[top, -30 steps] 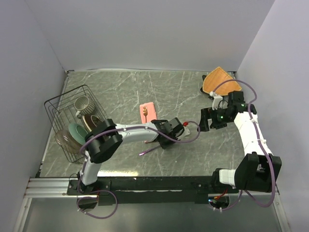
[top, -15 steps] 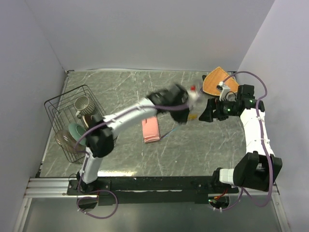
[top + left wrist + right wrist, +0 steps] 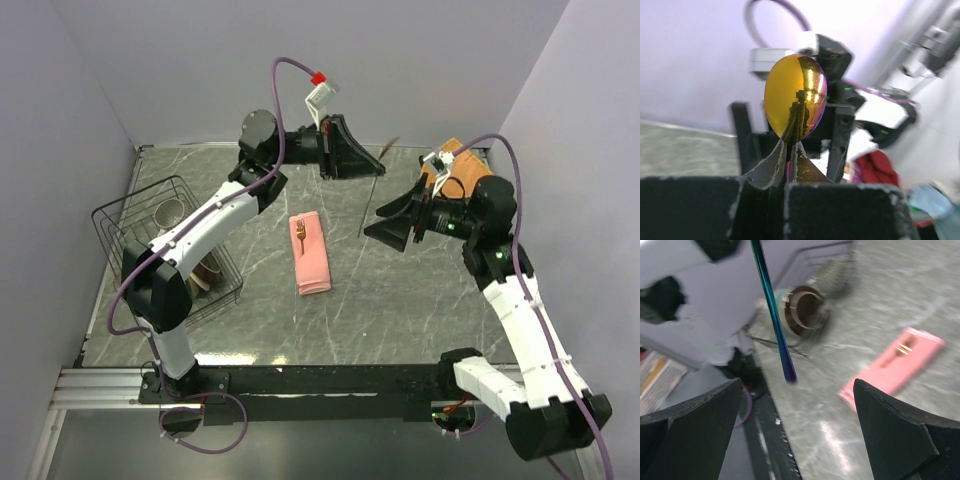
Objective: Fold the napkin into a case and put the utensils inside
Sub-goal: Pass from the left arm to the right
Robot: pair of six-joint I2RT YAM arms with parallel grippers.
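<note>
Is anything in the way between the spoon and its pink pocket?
Nothing visible. The left tool holds the spoon up high; the case lies on the table, and the open right tool sits past the spoon.

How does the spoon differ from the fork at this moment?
The spoon is up in the air, gripped by the left tool; the fork lies tucked in the folded pink napkin on the table. The spoon's bowl and long handle both show; only a short end of the fork shows. The spoon's handle looks bluish-purple; the fork's visible end is gold. Both are slim, shiny metal.
</note>
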